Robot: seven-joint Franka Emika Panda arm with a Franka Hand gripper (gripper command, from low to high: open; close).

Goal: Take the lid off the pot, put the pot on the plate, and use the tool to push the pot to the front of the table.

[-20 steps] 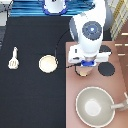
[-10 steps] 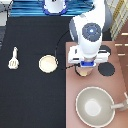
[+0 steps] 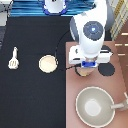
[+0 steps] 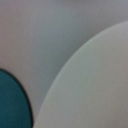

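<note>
My gripper (image 3: 88,64) hangs low over the pinkish-brown stove panel at the exterior view's right, right above the pot (image 3: 83,72). Only a pinkish-tan edge of the pot shows below the hand. The lid is hidden under the hand. The cream plate (image 3: 48,63) lies bare on the black table (image 3: 30,95), left of the stove. The white spatula tool (image 3: 14,58) lies far to the left. In the wrist view a pale curved surface (image 4: 90,85) fills most of the picture from very close.
A large grey sink basin with a faucet is set in the panel toward the exterior view's bottom. A black burner (image 3: 106,71) shows right of the pot. A cable runs from the arm across the stove's left edge.
</note>
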